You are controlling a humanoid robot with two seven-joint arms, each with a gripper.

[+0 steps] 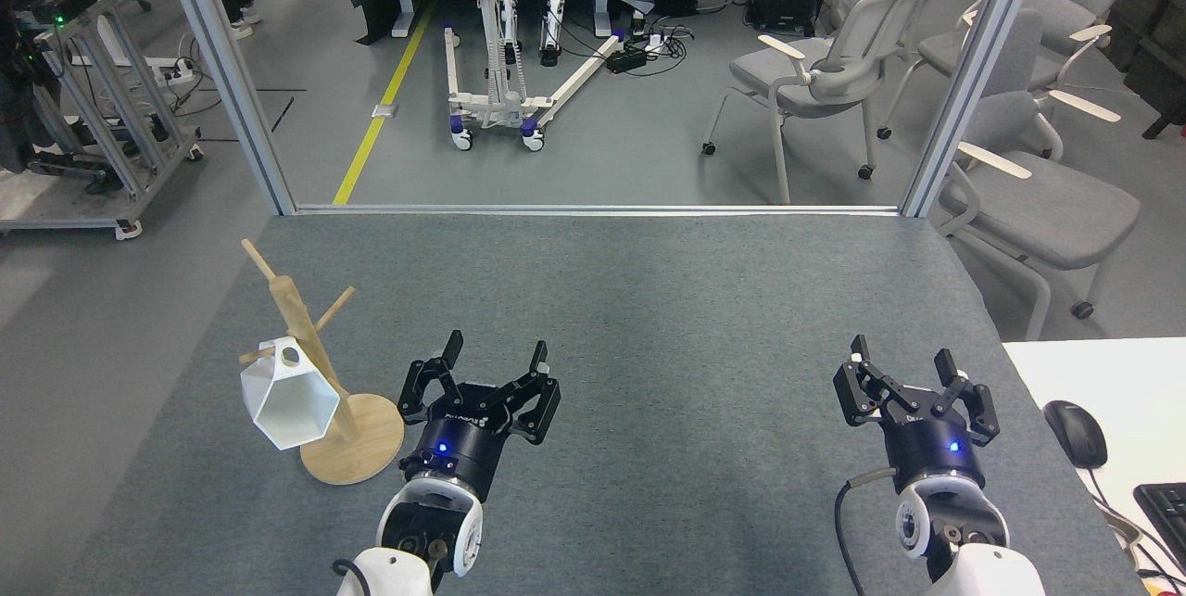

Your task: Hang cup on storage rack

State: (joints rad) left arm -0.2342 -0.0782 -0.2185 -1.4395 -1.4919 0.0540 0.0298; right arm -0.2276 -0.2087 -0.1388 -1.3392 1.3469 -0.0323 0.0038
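counter point(649, 318): grey felt-like top, fills the lower view; holds the rack and both my arms.
chairs point(1038, 179): grey office chairs on the floor past the counter's right far corner.
storage rack point(320, 364): light wooden mug tree, near-left part of counter; round disc base flat on the surface, post leaning up-left in view, thin pegs angled out.
left end effector point(494, 357): released, fingers spread wide, nothing between them; just right of the rack base, not touching it.
right end effector point(908, 366): released too, fingers apart and empty; near-right part of counter, well apart from the rack.
cup point(289, 397): white faceted hexagonal cup, hanging on the rack by its side loop from a low left peg, mouth tilted toward me, clear of both end effectors.
mouse point(1075, 434): dark, on the white desk at right edge.
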